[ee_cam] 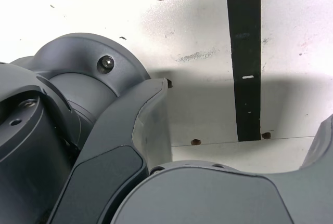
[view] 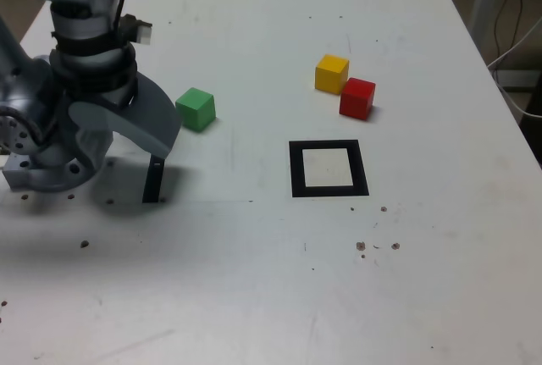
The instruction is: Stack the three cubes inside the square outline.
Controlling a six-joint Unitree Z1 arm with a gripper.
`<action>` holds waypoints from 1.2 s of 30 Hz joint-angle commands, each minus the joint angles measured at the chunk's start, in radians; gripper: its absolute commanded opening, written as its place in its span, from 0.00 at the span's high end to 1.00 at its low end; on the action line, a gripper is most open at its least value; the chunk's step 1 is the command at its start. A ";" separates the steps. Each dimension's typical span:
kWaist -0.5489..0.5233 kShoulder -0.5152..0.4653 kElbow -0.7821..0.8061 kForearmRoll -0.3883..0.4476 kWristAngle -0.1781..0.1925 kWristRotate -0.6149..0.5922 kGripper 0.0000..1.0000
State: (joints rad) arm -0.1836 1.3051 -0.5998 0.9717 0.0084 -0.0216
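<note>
On the white table [view: 254,297] nothing is stacked yet: the square outline [view: 329,168] sits empty, white centre bare. All 3 cubes are loose and outside it. Green cube [view: 196,109] lies alone toward the exterior view's left, well apart from the outline and just beside the arm. Yellow cube [view: 331,73] and red cube [view: 356,98] sit corner to corner, touching or nearly so, a bit beyond the outline w/ red the nearer one. So the whole job is left, by my read: 3 picks, 3 places.

Arm is folded low at the exterior view's left edge, claw [view: 127,141] pointing down at the table over a thin black strip [ee_cam: 245,57], not over any cube. Jaws spread wide, holding nothing; wrist view shows only bare table and strip between them.
</note>
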 commanded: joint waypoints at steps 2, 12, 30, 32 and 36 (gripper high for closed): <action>0.002 -0.010 -0.004 0.001 -0.001 0.002 0.00; 0.002 -0.013 -0.013 0.002 -0.002 0.002 0.00; 0.038 0.148 -0.409 0.177 0.062 0.093 0.00; 0.066 0.185 -0.497 0.210 0.072 0.126 0.00; 0.124 0.266 -0.684 0.291 0.087 0.189 0.01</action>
State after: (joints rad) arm -0.0790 1.5362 -1.1053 1.2374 0.0909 0.1485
